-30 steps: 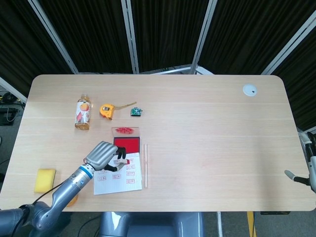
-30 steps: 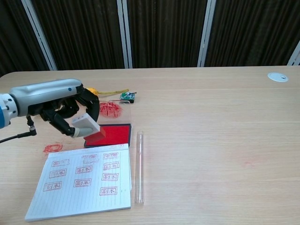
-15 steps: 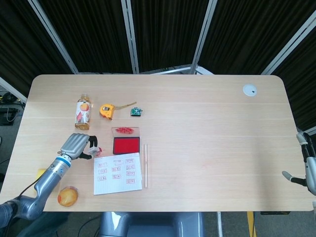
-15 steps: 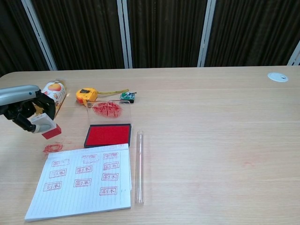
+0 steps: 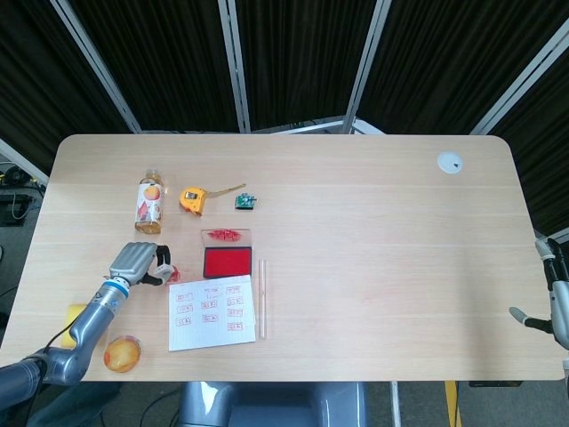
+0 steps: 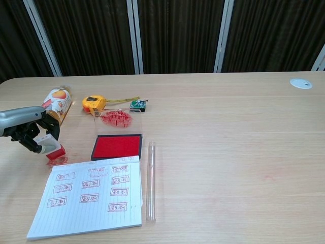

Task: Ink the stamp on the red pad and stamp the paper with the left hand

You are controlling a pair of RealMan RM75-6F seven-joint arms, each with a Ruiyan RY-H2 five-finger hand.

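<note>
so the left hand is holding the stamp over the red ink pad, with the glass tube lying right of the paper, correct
Not quite. The left hand holds the stamp down at the bare table left of the red ink pad, not over it, as the chest view shows. The glass tube does lie right of the paper.

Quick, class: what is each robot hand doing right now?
Left hand: holding the stamp.
Right hand: at the frame edge; state cannot be told.

Chest view cuts my left hand [image 6: 28, 133] at frame edge; arm out of shot. Its fingers cover top of white-bodied, red-based stamp [image 6: 52, 149]. My right hand [image 5: 553, 298] clipped at head view's right edge; finger posture unreadable. Red imprints on white lined paper sheet [image 6: 91, 195] read 副本.
</note>
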